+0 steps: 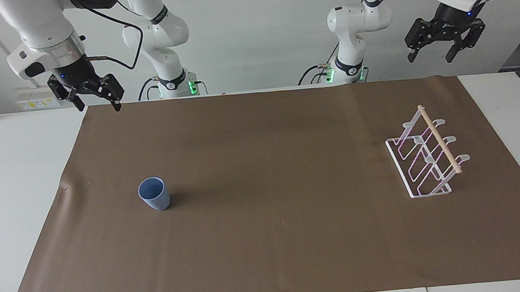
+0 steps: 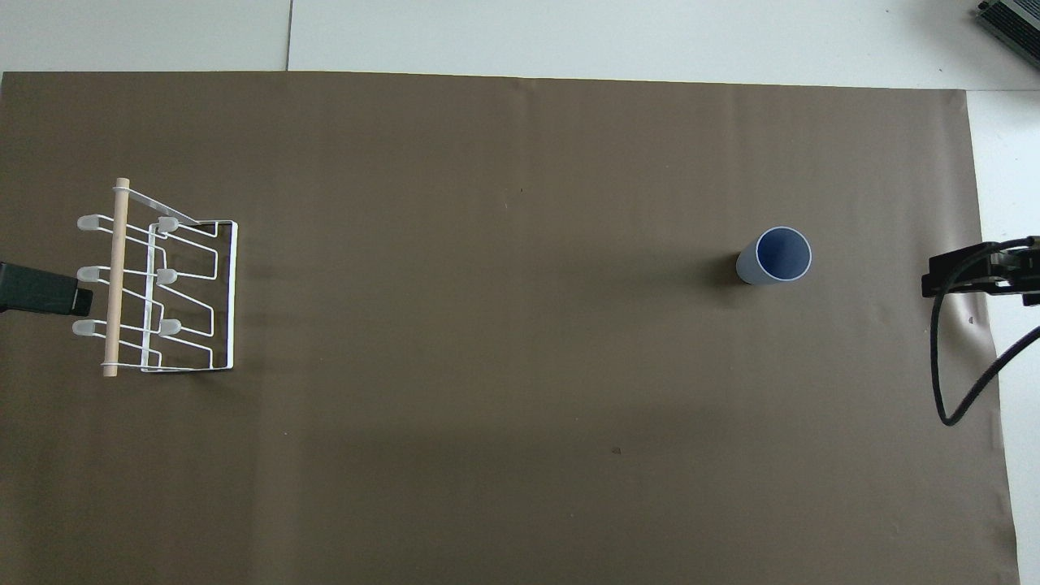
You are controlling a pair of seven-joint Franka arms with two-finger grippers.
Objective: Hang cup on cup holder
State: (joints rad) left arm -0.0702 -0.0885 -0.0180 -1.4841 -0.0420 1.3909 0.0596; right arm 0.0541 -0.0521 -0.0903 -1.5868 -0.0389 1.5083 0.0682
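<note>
The light blue cup stands upright on the brown mat toward the right arm's end, well apart from the white wire cup holder, while the right gripper and left gripper hang raised, spread and empty, so nothing is yet picked up.

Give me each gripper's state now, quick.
Left gripper: open, holding nothing, raised at its end of the table.
Right gripper: open, holding nothing.

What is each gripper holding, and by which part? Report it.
Nothing is held. The left gripper and right gripper hang open in the air; the cup stands untouched on the brown mat.
</note>
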